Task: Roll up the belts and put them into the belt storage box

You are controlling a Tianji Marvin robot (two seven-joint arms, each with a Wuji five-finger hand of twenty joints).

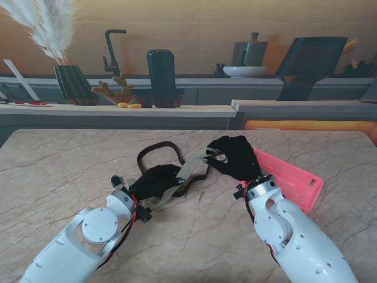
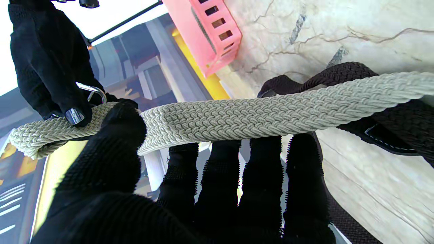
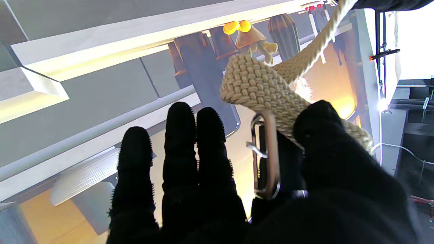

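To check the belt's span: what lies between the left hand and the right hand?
In the stand view, only the beige belt spans between left hand and right hand.

My right hand (image 3: 257,200) pinches the buckle end of the tan woven belt (image 3: 257,84) between thumb and forefinger. The metal buckle (image 3: 266,159) hangs against my forefinger, its prong showing. The belt folds over the buckle bar and its strap runs away taut. My other three fingers (image 3: 179,145) are stretched out straight, touching nothing. Two yellow things (image 3: 237,27) sit blurred on a counter (image 3: 101,44) beyond.
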